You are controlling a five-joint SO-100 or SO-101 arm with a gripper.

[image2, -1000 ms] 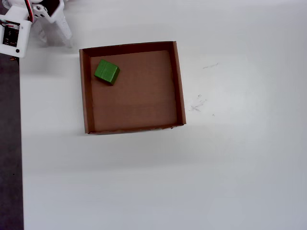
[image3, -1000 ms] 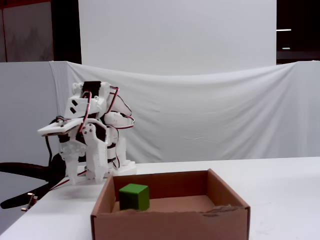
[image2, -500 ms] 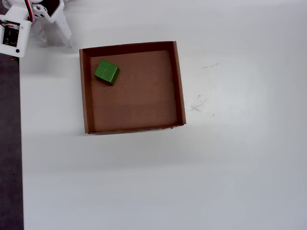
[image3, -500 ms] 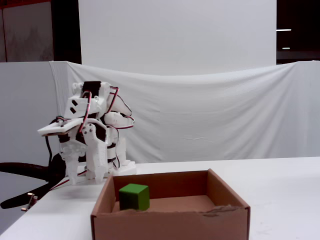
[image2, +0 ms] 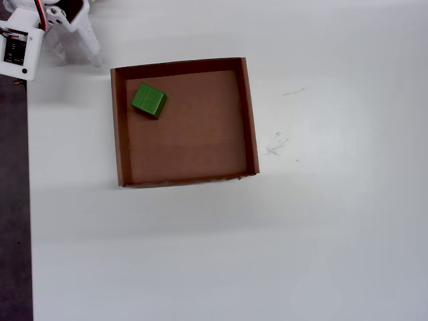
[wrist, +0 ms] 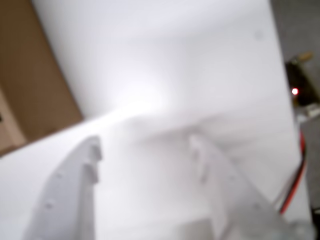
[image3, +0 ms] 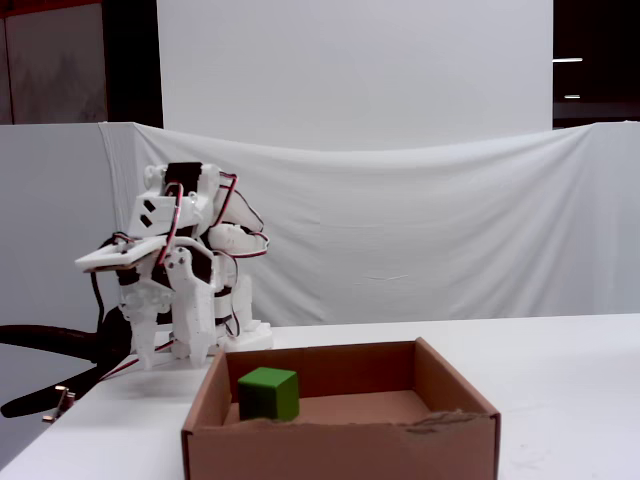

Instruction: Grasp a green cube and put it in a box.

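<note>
The green cube (image2: 148, 100) lies inside the box (image2: 251, 120), in its upper-left corner in the overhead view. The fixed view shows the cube (image3: 268, 393) resting on the box floor behind the front wall (image3: 340, 450). My gripper (image2: 75, 52) is folded back by the arm's base, above and left of the box, clear of it. In the fixed view the gripper (image3: 170, 355) points down at the table behind the box. In the blurred wrist view the gripper (wrist: 145, 145) is open with only white table between its fingers, and a box wall (wrist: 30, 85) shows at the left.
The white table ends at a dark strip (image2: 13, 200) along the left of the overhead view. Faint scuff marks (image2: 274, 144) lie right of the box. A white cloth backdrop (image3: 420, 230) hangs behind the table. Red wires and a lit LED (wrist: 295, 91) sit at the wrist view's right.
</note>
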